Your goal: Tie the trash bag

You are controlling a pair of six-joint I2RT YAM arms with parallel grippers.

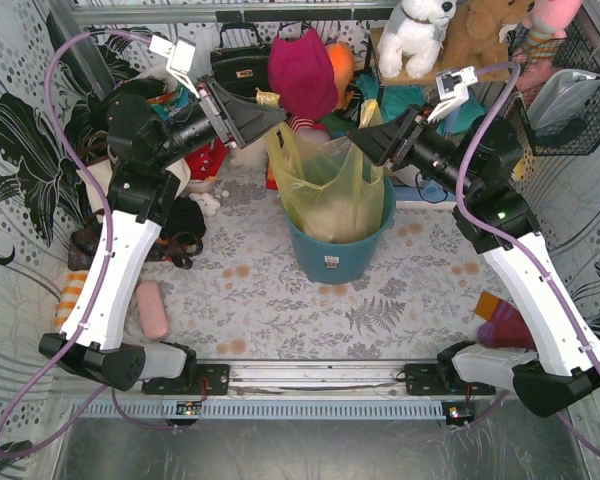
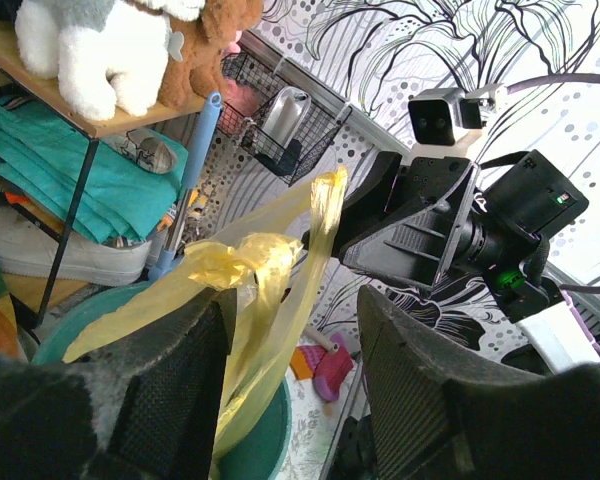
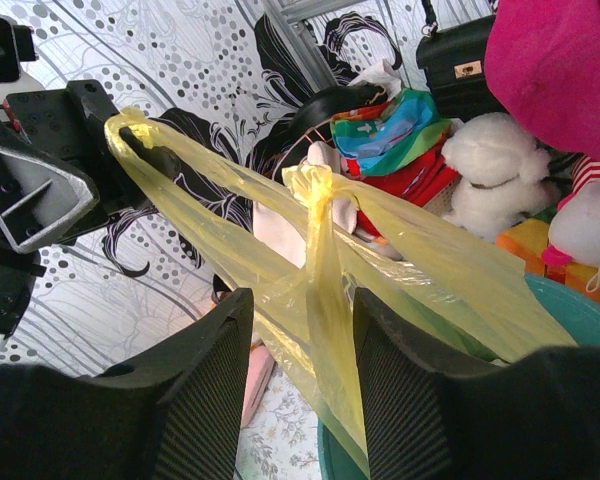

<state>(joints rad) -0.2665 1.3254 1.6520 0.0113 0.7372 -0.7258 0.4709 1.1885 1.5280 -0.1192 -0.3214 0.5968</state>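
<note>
The yellow-green trash bag point(image 1: 325, 190) sits in the round teal bin point(image 1: 340, 255) at the table's middle, with pale paper showing through it. My left gripper point(image 1: 273, 117) is at the bag's upper left corner, my right gripper point(image 1: 362, 140) at its upper right. In the left wrist view my left gripper point(image 2: 292, 300) is open, with bag plastic point(image 2: 250, 255) draped on its left finger. In the right wrist view my right gripper point(image 3: 302, 300) is open, and a twisted bag strip point(image 3: 325, 330) hangs unclamped between the fingers. A bag loop is hooked over the left fingertip point(image 3: 140, 140).
Plush toys on a shelf point(image 1: 420, 35), a magenta hat point(image 1: 302, 65) and a black handbag point(image 1: 240, 60) crowd the back. A wire basket point(image 1: 570, 100) hangs at the right. A pink object point(image 1: 152, 310) lies left, magenta and orange things point(image 1: 500, 320) right.
</note>
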